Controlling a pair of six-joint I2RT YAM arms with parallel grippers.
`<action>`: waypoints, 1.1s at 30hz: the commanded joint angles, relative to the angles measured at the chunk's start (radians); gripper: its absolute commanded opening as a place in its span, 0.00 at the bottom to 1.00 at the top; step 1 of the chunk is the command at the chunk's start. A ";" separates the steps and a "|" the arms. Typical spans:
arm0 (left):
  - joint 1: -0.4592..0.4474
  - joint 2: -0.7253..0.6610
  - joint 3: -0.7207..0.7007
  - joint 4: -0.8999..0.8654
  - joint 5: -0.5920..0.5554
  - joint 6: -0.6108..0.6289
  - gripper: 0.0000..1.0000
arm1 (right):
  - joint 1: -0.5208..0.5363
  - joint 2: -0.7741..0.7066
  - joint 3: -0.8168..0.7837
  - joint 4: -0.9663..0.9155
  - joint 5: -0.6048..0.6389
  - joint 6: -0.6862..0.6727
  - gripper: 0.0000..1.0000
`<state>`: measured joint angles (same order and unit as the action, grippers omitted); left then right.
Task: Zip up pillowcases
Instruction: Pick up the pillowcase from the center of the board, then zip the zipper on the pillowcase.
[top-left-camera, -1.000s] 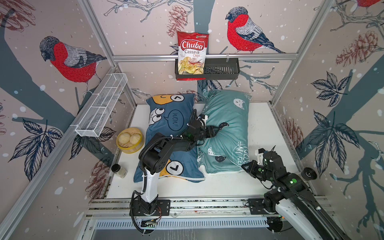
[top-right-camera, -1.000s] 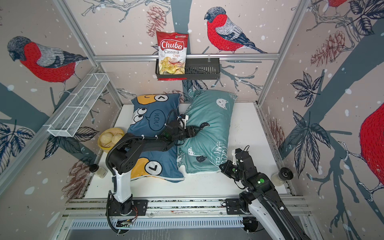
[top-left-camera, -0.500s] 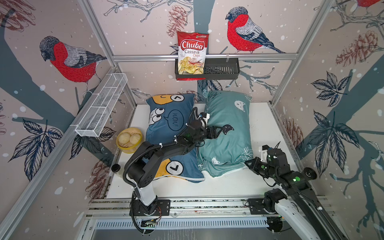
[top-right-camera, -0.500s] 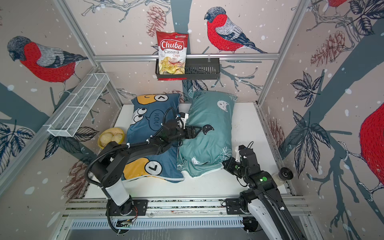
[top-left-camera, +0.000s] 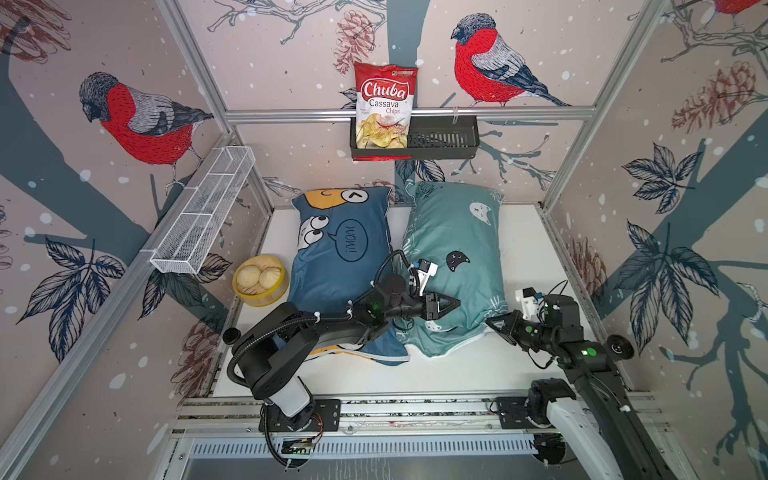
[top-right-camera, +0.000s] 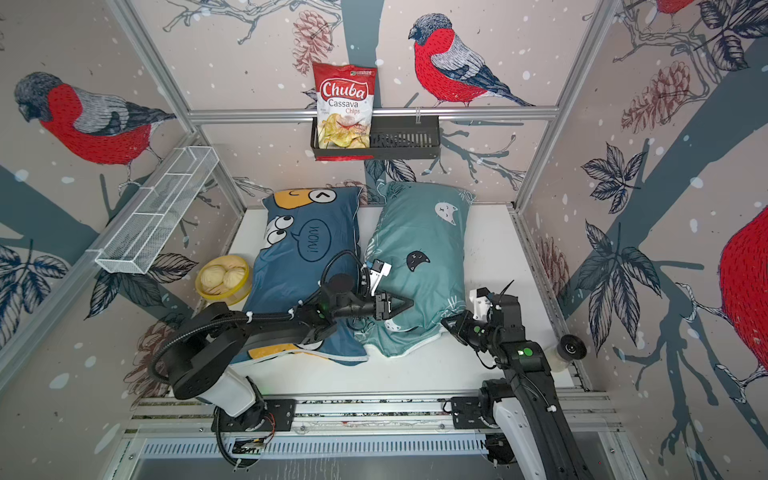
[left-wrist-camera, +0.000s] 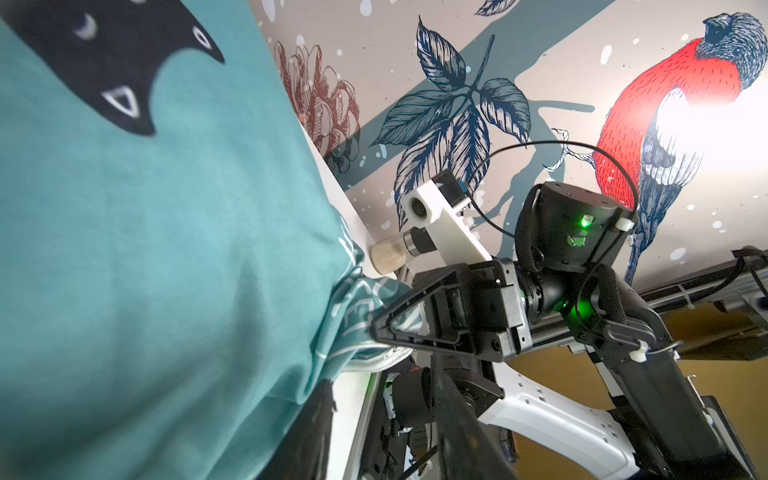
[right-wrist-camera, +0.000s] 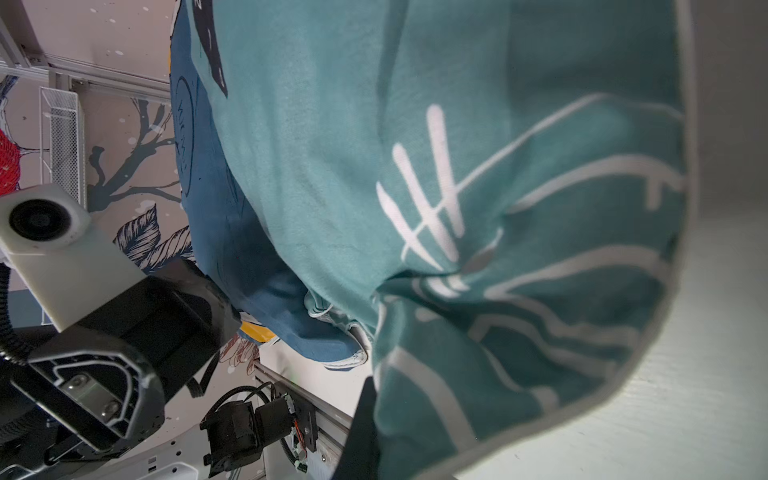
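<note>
At the left edge of the white counter (top-left-camera: 525, 249) sits a yellow bowl (top-left-camera: 261, 281) of buns. Just beside it is the blue pillowcase (top-left-camera: 338, 266), which lies lengthwise and touches the teal pillowcase (top-left-camera: 453, 232) to its right. Both look plump, soft and light. The cloth will likely wrinkle and slide over the stuffing rather than resist a pull, so zipping probably needs the seam held taut at one end. The left gripper (top-left-camera: 451, 304) lies over the near part of the teal pillowcase; its jaws are apart and hold no cloth. Further right, the right gripper (left-wrist-camera: 376, 328) has its jaws clamped on the teal pillowcase's near right corner, where the fabric is drawn into a fold. That piped edge seems the sensible hold; no zipper shows. The counter looks smooth, so the pillows may skid. Room is tight, with patterned walls on three sides, a wire basket (top-left-camera: 203, 216) on the left wall and a black shelf (top-left-camera: 440, 139) at the back.
</note>
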<state>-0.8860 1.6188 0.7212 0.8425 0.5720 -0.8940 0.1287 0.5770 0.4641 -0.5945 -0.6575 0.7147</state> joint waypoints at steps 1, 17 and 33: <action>-0.042 0.020 0.005 0.104 -0.027 -0.026 0.41 | -0.001 0.007 -0.014 0.083 -0.057 0.032 0.00; -0.123 0.208 0.063 0.279 -0.050 -0.174 0.22 | 0.011 0.003 -0.048 0.159 -0.051 0.109 0.00; -0.157 0.253 0.099 0.223 -0.080 -0.169 0.28 | 0.014 0.030 -0.038 0.185 -0.054 0.098 0.00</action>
<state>-1.0412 1.8702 0.8124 1.0370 0.4988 -1.0653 0.1429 0.6086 0.4171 -0.4343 -0.7029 0.8162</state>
